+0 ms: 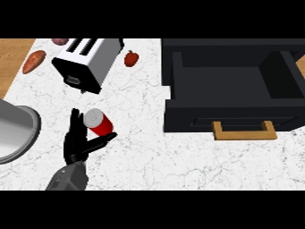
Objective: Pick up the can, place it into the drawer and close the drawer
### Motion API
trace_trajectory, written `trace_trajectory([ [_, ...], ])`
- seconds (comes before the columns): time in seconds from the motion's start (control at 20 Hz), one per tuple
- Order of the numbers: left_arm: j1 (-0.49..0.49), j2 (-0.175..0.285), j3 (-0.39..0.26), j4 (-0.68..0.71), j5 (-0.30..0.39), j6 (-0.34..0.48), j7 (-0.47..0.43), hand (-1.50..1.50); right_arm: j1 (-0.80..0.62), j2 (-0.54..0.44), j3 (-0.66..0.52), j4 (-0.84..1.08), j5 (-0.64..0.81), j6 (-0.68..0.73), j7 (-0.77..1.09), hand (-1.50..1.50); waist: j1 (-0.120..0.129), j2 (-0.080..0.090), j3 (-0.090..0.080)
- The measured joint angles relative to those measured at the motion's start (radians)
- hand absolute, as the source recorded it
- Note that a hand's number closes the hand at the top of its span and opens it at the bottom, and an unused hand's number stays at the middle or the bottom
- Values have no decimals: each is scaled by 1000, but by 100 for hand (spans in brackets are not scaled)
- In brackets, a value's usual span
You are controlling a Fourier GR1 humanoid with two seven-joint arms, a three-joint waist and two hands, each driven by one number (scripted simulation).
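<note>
The red can [100,123] with a silver top stands tilted on the white marble counter [181,161], left of centre. My left hand [77,144] is right beside it: straight fingers rise along the can's left side and the thumb reaches under its lower right. The fingers are not curled round it. The black drawer [237,78] stands pulled open at the right, its inside bare, with a wooden handle [245,132] on its front. My right hand does not show.
A silver and black toaster [87,62] lies behind the can. A sweet potato [34,61] and a small red fruit [131,58] lie either side of it. A large grey metal pot [6,129] fills the left edge.
</note>
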Motion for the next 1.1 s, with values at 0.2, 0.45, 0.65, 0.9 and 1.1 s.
trace_trajectory([
  [0.2,-29,-4,0,43,46,-17,-25,150,-15,10,14,-3,19,-12,12,-150,1,0,0],
  [0.45,-81,5,-1,72,86,-75,-3,150,17,23,31,-20,4,-4,5,-150,-1,0,0],
  [0.65,-109,6,-18,57,86,-107,7,150,26,11,6,-35,-42,-3,36,-150,0,-1,0],
  [0.9,-142,16,-32,42,82,-157,2,150,52,18,24,-54,-48,-10,27,-150,1,-1,0],
  [1.1,-114,30,-51,-29,81,-194,19,150,62,29,-1,-51,-63,3,26,-150,3,-2,1],
])
